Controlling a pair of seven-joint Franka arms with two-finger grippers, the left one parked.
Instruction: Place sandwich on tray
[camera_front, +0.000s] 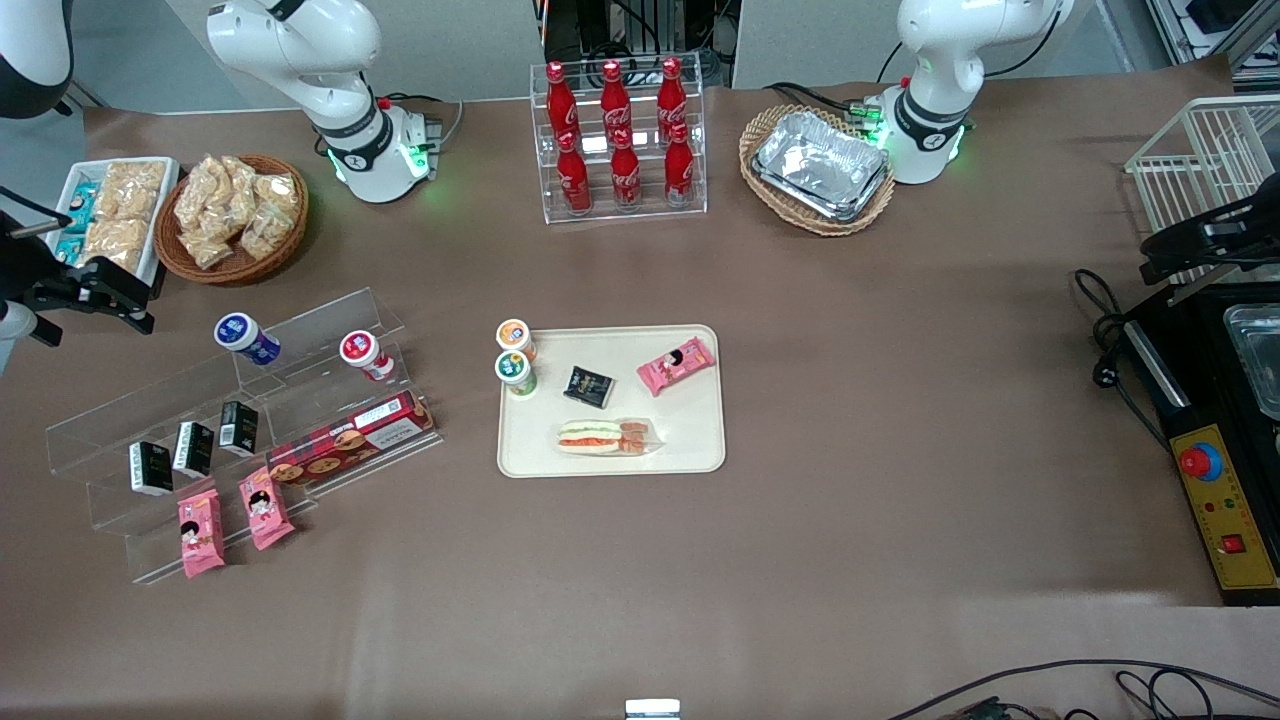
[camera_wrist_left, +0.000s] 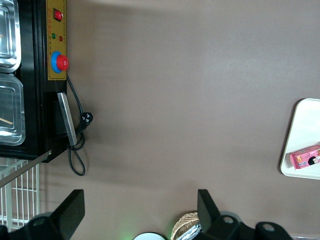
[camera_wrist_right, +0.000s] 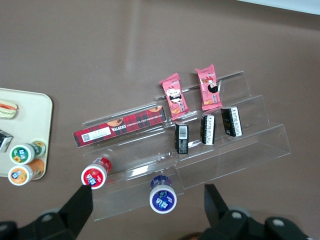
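Note:
The clear-wrapped sandwich (camera_front: 603, 437), pale bread with green and red-orange filling, lies flat on the cream-beige tray (camera_front: 690, 450), near the tray's edge closest to the front camera. The tray also holds two small cups, a black packet and a pink snack pack. My right gripper (camera_front: 100, 290) is open and empty, high over the working arm's end of the table, well away from the tray. In the right wrist view the gripper (camera_wrist_right: 147, 210) hangs above the acrylic shelf, and the tray (camera_wrist_right: 42, 115) and one end of the sandwich (camera_wrist_right: 7, 109) show at the frame's edge.
A stepped acrylic shelf (camera_front: 300, 400) holds black cartons, pink snack packs, a biscuit box and two cups. A wicker snack basket (camera_front: 235, 215) and a white snack tray (camera_front: 110, 215) lie near the gripper. A cola rack (camera_front: 618, 140), a foil-tray basket (camera_front: 818, 165) and a black machine (camera_front: 1215, 400) stand around.

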